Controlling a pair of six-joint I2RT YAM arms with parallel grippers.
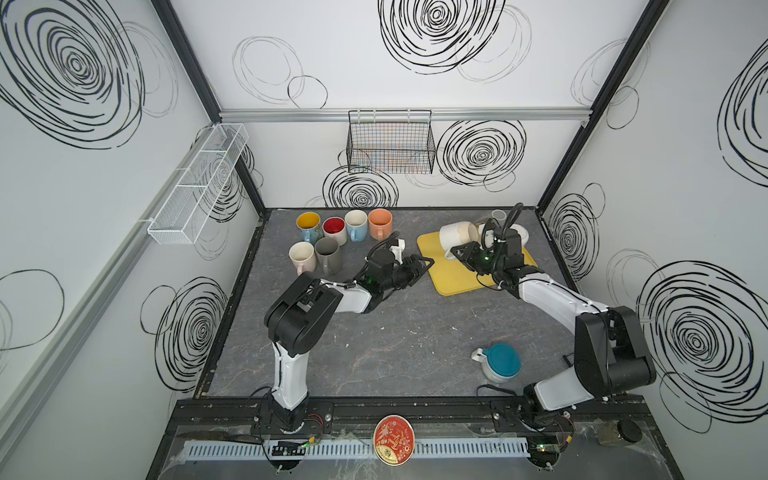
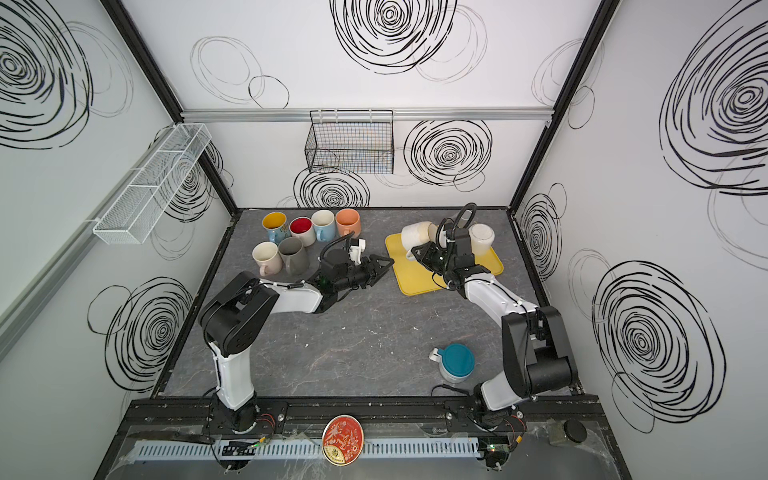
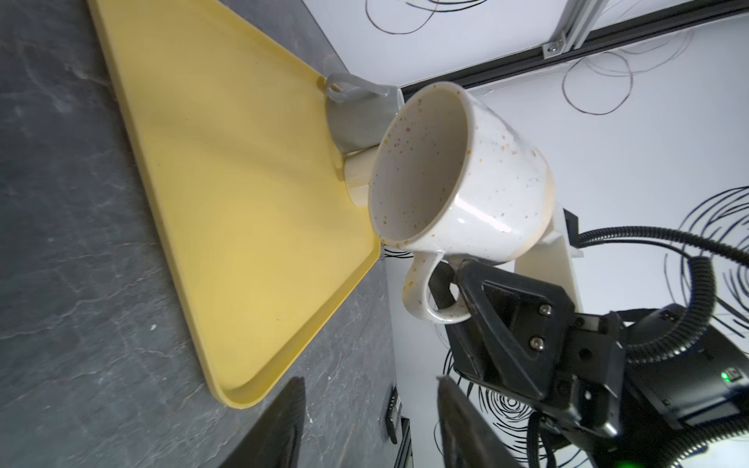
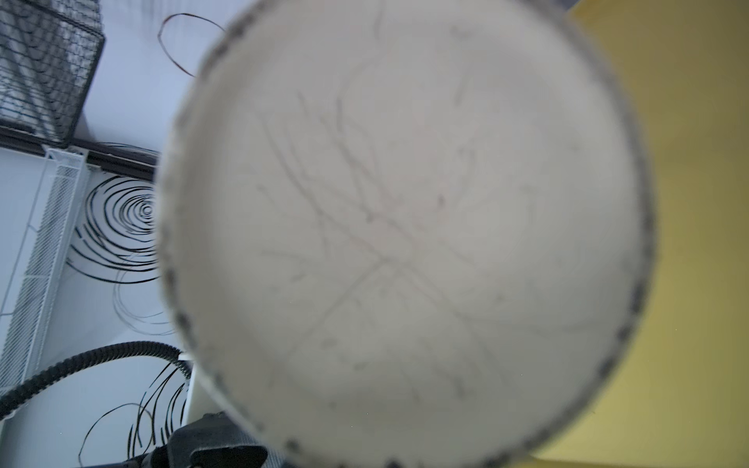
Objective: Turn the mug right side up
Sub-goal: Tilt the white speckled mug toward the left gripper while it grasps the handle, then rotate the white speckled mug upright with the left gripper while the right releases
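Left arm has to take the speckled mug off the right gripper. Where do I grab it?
Probably the rim. The speckled mug hangs on its side with its mouth toward the open left gripper, so come straight in from the left arm's side and slide one finger inside. The right gripper pinches the handle, so that is taken.

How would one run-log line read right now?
right claw: shut on handle of speckled mug | mug state: tipped sideways over yellow tray | left claw: open, empty

Mug (image 1: 457,235) above tray (image 1: 453,276), right rear
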